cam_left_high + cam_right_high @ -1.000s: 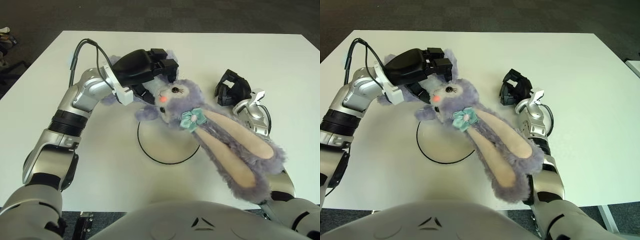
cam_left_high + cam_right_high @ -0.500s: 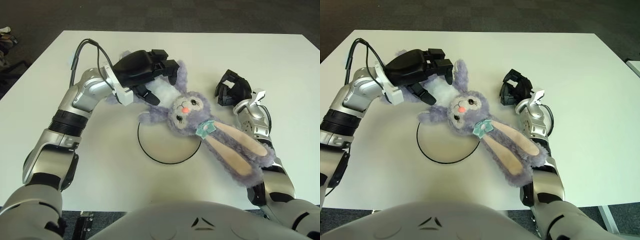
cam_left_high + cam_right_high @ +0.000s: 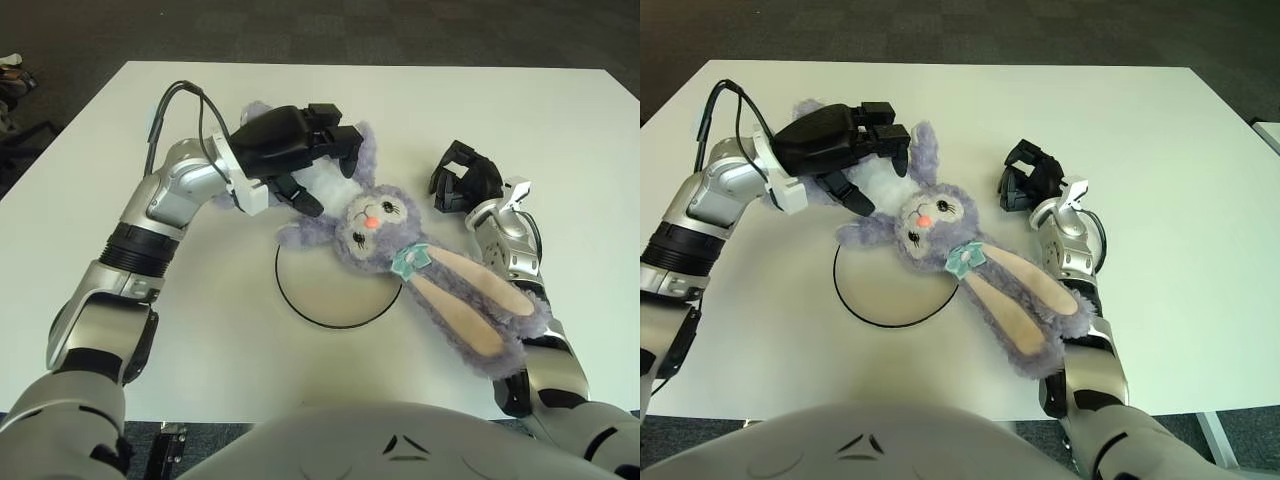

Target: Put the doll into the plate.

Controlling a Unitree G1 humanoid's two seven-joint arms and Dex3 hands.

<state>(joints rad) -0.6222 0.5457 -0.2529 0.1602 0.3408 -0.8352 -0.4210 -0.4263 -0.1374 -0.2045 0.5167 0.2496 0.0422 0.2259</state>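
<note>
The purple long-eared bunny doll [image 3: 372, 222] lies on the white table. Its head covers the upper right rim of the black-rimmed white plate [image 3: 300, 312]. Its body stretches up-left outside the plate, and its ears trail down-right across my right forearm. My left hand [image 3: 300, 165] sits over the doll's body, with the fingers draped on the far side and the thumb spread out on the near side, white belly showing between them. My right hand [image 3: 463, 180] shows right of the doll's head, curled and holding nothing.
The white table [image 3: 200, 320] ends close to my body at the front and well beyond my right hand on the right. A black cable [image 3: 160, 105] loops over my left forearm.
A second ago my left hand held the doll up with its ears hanging toward me. The doll has since come down onto the table and the plate's rim, and the hand's grip has loosened.
</note>
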